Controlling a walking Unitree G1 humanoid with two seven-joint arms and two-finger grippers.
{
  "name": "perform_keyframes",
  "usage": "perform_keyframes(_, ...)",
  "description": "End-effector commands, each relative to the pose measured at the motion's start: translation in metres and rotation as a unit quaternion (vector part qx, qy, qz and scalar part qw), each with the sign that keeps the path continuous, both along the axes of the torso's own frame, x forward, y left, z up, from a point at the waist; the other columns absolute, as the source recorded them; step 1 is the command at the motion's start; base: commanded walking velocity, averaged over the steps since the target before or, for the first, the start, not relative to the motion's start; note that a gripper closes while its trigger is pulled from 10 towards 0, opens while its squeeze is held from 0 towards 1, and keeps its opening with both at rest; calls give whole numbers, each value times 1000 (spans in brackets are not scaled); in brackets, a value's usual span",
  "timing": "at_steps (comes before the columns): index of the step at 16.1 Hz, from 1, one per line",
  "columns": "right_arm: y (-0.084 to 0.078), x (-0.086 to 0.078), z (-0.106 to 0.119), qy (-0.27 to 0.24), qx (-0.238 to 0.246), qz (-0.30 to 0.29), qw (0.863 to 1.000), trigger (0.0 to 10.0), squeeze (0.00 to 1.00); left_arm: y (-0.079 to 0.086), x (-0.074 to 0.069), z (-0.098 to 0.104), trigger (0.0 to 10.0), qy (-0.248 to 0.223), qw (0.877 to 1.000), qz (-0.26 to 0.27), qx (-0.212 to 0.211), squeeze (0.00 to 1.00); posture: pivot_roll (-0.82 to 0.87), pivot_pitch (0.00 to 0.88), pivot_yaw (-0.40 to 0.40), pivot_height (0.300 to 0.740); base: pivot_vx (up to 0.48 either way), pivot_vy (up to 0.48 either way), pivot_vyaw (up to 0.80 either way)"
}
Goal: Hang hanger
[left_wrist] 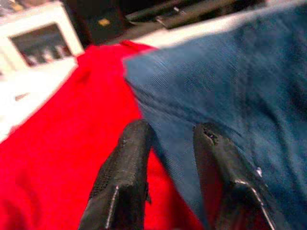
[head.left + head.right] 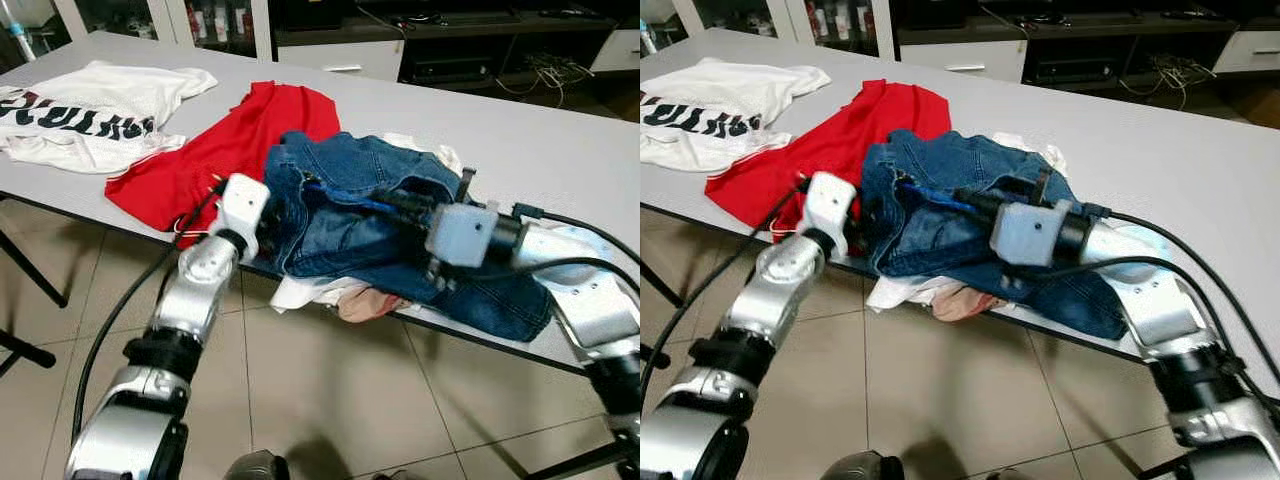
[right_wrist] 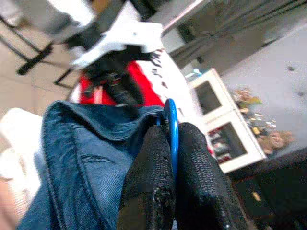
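Jeans (image 2: 350,215) lie on the surface (image 2: 560,140); right gripper (image 3: 171,143) pinches a blue hanger (image 3: 171,125), left gripper (image 1: 170,143) spread at nine o'clock.

Rough blue denim jeans (image 2: 350,215), glossy blue plastic hanger (image 3: 171,129), matt grey table (image 2: 560,150)

You have a grey table (image 2: 560,150) carrying clothes: a white printed T-shirt (image 2: 95,110) at the far left, a red shirt (image 2: 215,150) beside it, then blue jeans (image 2: 360,215) heaped over pale garments (image 2: 330,295) at the near edge.
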State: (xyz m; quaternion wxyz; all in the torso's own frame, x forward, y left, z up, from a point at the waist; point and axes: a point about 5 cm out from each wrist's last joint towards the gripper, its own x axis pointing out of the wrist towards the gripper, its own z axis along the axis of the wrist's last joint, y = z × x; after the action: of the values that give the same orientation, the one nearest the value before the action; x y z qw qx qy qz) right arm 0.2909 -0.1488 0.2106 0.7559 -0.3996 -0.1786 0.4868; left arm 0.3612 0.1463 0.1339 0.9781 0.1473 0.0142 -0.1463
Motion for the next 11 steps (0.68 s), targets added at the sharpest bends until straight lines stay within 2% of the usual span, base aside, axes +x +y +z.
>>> perform_keyframes(1,2,-4,2,5,-13,23,1000,0,0,3,3,5,10000,-13,1000,12,6,0,-29,0,23,740,0,0,0)
perform_keyframes(4,-4,-8,12,18,-19,42,999,0,0,4,4,7,10000,-19,1000,17,7,0,-28,0,24,740,0,0,0)
perform_keyframes(6,-9,-8,28,21,2,55,998,0,0,4,5,7,10000,-20,1000,18,6,0,-29,0,28,740,0,0,0)
perform_keyframes(11,-24,0,44,11,25,34,999,0,0,4,5,6,10000,-20,1000,18,6,0,-29,0,28,740,0,0,0)
